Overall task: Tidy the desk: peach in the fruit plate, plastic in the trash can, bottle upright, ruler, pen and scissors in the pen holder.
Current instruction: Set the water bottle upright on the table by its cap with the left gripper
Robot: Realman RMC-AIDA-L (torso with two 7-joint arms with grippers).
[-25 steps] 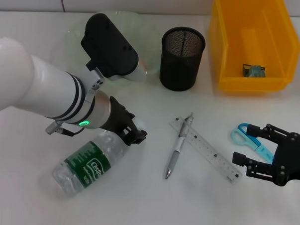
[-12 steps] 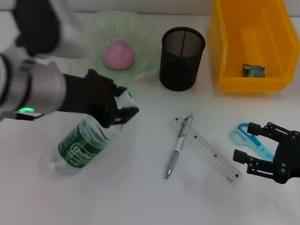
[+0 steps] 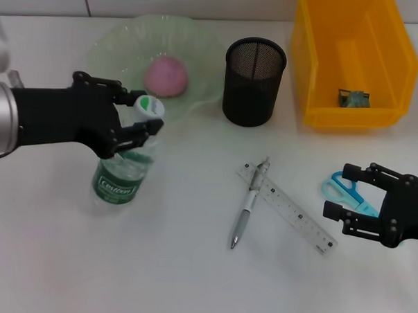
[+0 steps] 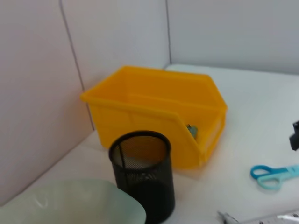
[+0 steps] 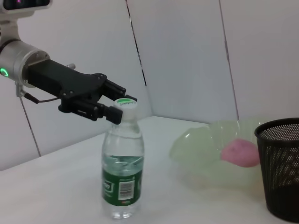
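Observation:
The bottle (image 3: 119,175) stands upright on the desk (image 3: 176,280), its white-and-green cap (image 3: 149,105) on top. My left gripper (image 3: 135,120) is shut on its neck, as the right wrist view confirms for bottle (image 5: 122,172) and left gripper (image 5: 110,110). The peach (image 3: 166,76) lies in the fruit plate (image 3: 109,48). Pen (image 3: 247,212) and ruler (image 3: 290,212) lie crossed mid-desk. My right gripper (image 3: 338,191) is open just beside the blue-handled scissors (image 3: 341,187). The pen holder (image 3: 254,81) is empty. A piece of plastic (image 3: 353,97) lies in the trash can (image 3: 317,71).
The left wrist view shows the trash can (image 4: 154,112), pen holder (image 4: 142,172), plate rim (image 4: 70,205) and scissors (image 4: 273,172). Walls close off the far side of the desk.
My left gripper has swung the bottle from lying on its side to standing upright. The arm has moved off the plate, uncovering the peach. My right gripper edged slightly toward the scissors.

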